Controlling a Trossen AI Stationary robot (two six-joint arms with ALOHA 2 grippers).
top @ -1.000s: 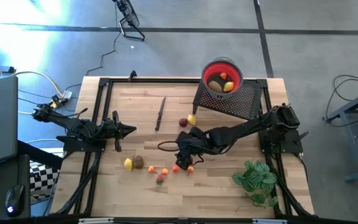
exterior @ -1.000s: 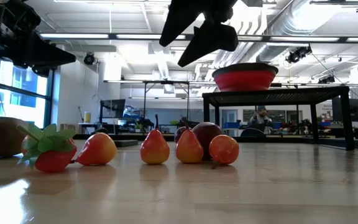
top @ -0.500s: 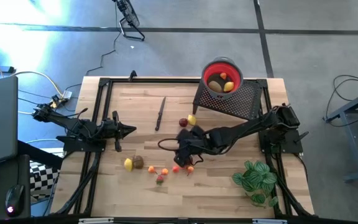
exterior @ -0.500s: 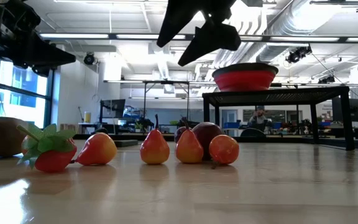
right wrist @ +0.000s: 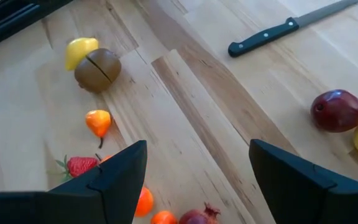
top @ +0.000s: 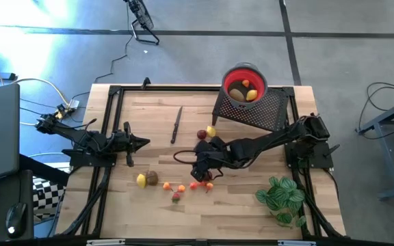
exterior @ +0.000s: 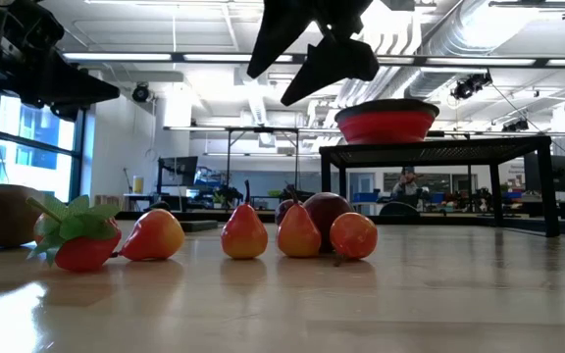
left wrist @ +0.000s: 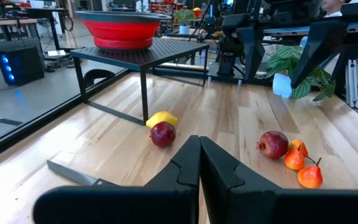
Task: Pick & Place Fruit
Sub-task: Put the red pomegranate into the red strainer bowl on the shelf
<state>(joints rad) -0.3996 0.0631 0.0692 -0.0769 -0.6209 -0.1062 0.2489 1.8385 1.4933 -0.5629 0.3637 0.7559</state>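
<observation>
Small fruit lies on the wooden table. A lemon (top: 141, 180) and a kiwi (top: 152, 178) are near the front left. Orange pears (right wrist: 97, 121), a strawberry (right wrist: 79, 165) and a pomegranate (exterior: 327, 211) cluster beside them. A red apple (right wrist: 337, 110) lies next to a yellow piece (top: 211, 131) farther back. More fruit sits in the red bowl (top: 245, 84) on its dark stand (top: 255, 113). My right gripper (right wrist: 197, 180) hangs open above the cluster, tilted down, touching nothing. My left gripper (left wrist: 199, 163) waits shut at the table's left (top: 144, 143).
A thin dark knife (top: 176, 124) lies left of the apple. A green leafy plant (top: 282, 197) stands at the near right corner. A dark frame rail (top: 183, 89) borders the table. A person sits far off in the room (exterior: 410, 183).
My right gripper has turned a little at the wrist above the fruit cluster, staying in place and open. The fruit has not moved.
</observation>
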